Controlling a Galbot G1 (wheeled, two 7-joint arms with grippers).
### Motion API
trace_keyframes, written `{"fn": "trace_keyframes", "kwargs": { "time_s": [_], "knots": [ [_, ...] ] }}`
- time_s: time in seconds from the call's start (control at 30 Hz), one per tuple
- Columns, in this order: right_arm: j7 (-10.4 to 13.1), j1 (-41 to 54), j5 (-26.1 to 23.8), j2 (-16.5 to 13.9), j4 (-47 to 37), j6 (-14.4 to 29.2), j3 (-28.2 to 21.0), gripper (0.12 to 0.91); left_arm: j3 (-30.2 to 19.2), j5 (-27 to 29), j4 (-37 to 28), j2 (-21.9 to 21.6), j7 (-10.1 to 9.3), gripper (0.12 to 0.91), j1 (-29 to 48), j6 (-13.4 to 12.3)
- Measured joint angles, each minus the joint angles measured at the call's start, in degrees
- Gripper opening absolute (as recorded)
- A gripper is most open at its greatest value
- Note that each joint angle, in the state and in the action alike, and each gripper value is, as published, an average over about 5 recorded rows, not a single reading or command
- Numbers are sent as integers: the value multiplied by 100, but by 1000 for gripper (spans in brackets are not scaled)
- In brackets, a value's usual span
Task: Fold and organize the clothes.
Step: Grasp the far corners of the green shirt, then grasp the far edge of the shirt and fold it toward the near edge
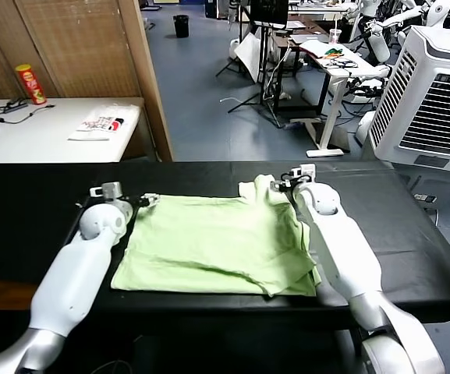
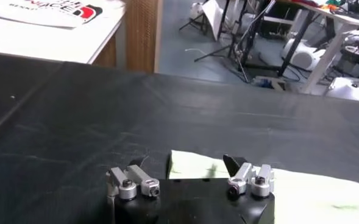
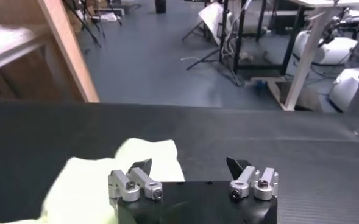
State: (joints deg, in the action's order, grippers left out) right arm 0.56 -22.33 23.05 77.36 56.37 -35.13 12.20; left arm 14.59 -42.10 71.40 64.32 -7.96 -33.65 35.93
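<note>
Your shirt (image 1: 217,245) lies half-folded on the black desk (image 1: 30,202), with the left hand (image 1: 135,201) and right hand (image 1: 295,178) both wide at its far corners, holding nothing, so closing too high could miss the thin cloth.

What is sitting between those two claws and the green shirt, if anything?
Nothing visible. The left tool is at the far left corner of the shirt, and the right tool is at its raised far right corner. Only the bare black table surrounds the cloth.
</note>
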Motion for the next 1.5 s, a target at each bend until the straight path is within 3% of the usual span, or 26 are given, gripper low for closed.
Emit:
{"fn": "trace_keyframes", "kwargs": {
  "time_s": [0.13,0.27,0.37,0.7,1.0,1.5],
  "knots": [
    [-123,25,-47,22,-110,88,9,597,-23,96,-63,5,75,404,17,-49],
    [-212,67,-63,66,-219,127,30,384,-30,173,-158,12,102,192,51,-78],
    [-278,94,-61,107,-309,126,68,265,-41,220,-207,15,118,130,60,-92],
    [-355,-14,-46,113,-245,368,143,133,-53,297,-235,59,123,129,66,-108],
    [-269,-299,164,-81,421,341,154,123,-24,261,32,25,66,129,-68,-112],
    [-253,-1139,705,-716,1939,303,340,123,247,33,1121,-244,-78,129,-660,-107]
  ]
}}
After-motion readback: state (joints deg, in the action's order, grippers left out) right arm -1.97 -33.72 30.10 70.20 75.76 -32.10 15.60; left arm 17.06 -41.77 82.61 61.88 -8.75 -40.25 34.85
